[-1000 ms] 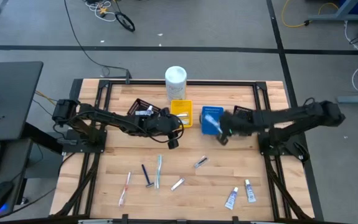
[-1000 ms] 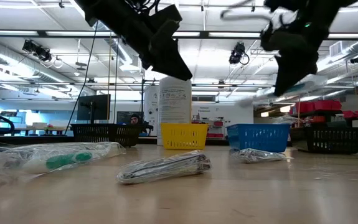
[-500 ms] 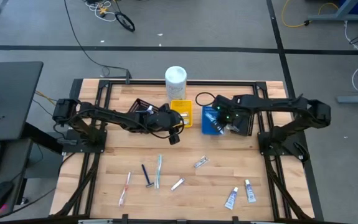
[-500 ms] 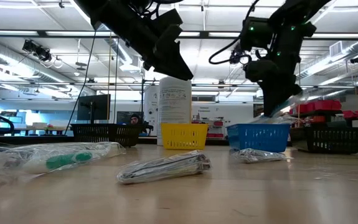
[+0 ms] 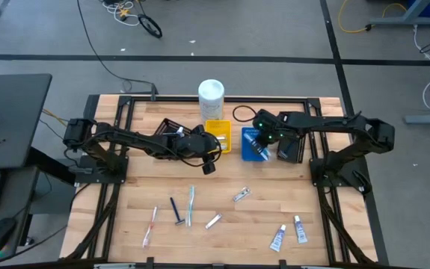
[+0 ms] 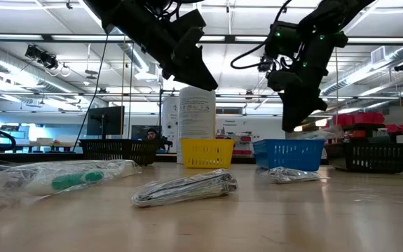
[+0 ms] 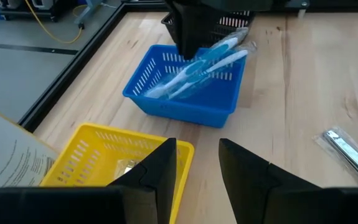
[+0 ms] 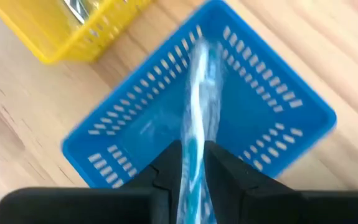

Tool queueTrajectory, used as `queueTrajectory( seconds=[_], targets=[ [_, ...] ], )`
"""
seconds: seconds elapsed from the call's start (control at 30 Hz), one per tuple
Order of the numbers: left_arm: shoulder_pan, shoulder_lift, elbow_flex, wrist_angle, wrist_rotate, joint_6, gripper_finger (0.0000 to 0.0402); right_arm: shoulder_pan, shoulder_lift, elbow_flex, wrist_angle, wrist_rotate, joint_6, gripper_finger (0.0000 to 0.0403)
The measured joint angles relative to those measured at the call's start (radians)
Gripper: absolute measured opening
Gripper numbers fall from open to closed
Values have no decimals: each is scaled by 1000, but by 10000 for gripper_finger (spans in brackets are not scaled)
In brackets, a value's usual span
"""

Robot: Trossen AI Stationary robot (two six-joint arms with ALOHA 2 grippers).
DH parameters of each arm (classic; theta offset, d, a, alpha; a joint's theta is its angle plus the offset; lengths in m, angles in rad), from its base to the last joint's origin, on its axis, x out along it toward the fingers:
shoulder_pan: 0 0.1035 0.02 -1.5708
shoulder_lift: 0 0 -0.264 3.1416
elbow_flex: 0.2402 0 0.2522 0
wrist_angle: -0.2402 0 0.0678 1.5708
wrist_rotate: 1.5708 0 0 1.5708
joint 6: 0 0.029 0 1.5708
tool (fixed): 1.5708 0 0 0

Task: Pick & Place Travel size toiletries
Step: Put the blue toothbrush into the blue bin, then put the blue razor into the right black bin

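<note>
The right gripper (image 8: 193, 163), jaws slightly spread around a wrapped light-blue toothbrush (image 7: 197, 62) that lies slanted across the blue slotted plastic basket (image 5: 253, 143) beneath them, should widen fully before lifting, lest the wrapper snag.

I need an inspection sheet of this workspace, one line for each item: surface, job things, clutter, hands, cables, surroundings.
Surface: wooden table, dark frame rails along its edges.
Job's things: wrapped toothbrushes in the blue basket, one sticking out over its rim; toothbrushes, a razor, sachets and two tubes lie loose on the table's front half.
Clutter: tall white container, yellow basket, two black baskets.
Hands: right hand above the blue basket, a toothbrush between its fingers; left hand open, empty, in front of the yellow basket.
Cables: loose cables on the floor beyond the table.
Surroundings: desk with keyboard and mouse beside the left arm.
</note>
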Motion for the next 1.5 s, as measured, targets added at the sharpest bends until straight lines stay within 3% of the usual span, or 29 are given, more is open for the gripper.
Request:
queueTrajectory(
  seconds=[0.3, 0.4, 0.57, 0.8, 0.97, 1.07, 1.27, 1.5],
  targets=[
    [0, 0, 0, 0, 0, -3, 128, 8, -5, 0, 7, -2, -71, 76],
    [0, 0, 0, 0, 0, -3, 128, 24, -17, 0, 56, -60, -127, 76],
    [-2, 0, 0, -8, 23, -40, 128, 103, -27, 0, 190, -146, -258, 76],
    [-3, 0, 1, -47, 103, -52, 128, 245, -27, 0, 271, -158, -415, 76],
    [-10, 0, 1, -190, 215, -1, 128, 331, -27, -2, 275, -156, -489, 76],
    [-32, 0, 1, -311, 269, 19, 128, 375, -27, -3, 282, -103, -505, 76],
    [-118, 0, 1, -511, 299, 2, 128, 415, 19, -4, 386, -104, -523, 88],
    [-244, 0, 1, -667, 320, 31, 128, 424, 130, -4, 480, -130, -524, 136]
  ],
)
